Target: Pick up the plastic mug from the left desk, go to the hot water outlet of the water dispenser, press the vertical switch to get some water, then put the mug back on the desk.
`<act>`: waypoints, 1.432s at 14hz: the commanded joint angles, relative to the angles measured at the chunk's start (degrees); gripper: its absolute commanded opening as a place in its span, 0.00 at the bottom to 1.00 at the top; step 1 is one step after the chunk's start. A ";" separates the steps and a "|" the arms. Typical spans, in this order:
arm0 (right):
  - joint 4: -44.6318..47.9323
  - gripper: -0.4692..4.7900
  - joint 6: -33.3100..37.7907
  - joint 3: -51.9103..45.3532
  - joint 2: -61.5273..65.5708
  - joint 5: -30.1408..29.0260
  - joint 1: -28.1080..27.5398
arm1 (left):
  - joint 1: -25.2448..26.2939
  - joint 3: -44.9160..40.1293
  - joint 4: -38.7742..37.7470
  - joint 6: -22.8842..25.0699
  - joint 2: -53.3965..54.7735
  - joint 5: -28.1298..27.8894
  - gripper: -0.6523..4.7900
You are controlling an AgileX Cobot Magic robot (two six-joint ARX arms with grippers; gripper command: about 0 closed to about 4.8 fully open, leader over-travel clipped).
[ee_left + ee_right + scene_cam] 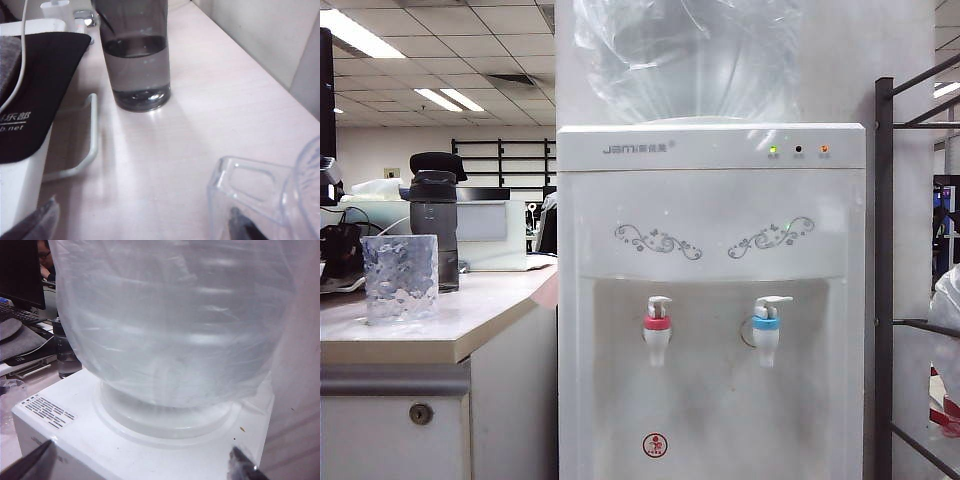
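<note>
The plastic mug (400, 278), clear with rippled walls, stands upright on the left desk (470, 320). Only my left gripper shows in the exterior view. In the left wrist view my left gripper (142, 226) hangs open low over the desk (200, 110). The mug's clear handle (250, 192) lies beside one dark fingertip (245, 227), which shows through the plastic; its edge is between the fingers. The water dispenser (710, 300) carries the hot water outlet (658, 330) with its red collar and its vertical switch (659, 303). My right gripper (137, 467) is open above the dispenser's top (150, 440), by the big clear bottle (170, 320).
A dark grey bottle (433, 215) stands behind the mug, close ahead of the left gripper (135, 60). A white box with a black cover and cable (35, 100) lies beside it. A blue-collared tap (766, 328) is right of the red one. A dark metal rack (885, 280) stands right of the dispenser.
</note>
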 commanded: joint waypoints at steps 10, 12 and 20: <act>-3.41 1.00 -0.11 0.42 0.15 1.44 0.09 | -0.15 0.37 13.51 -10.49 6.27 12.66 0.11; -6.08 1.00 0.04 0.46 -3.41 1.33 0.09 | -3.06 0.15 18.75 -34.51 -2.49 13.22 0.11; -12.81 1.00 0.04 0.44 -13.44 0.87 0.09 | -29.99 -5.62 -35.08 -20.48 -42.23 -2.05 0.11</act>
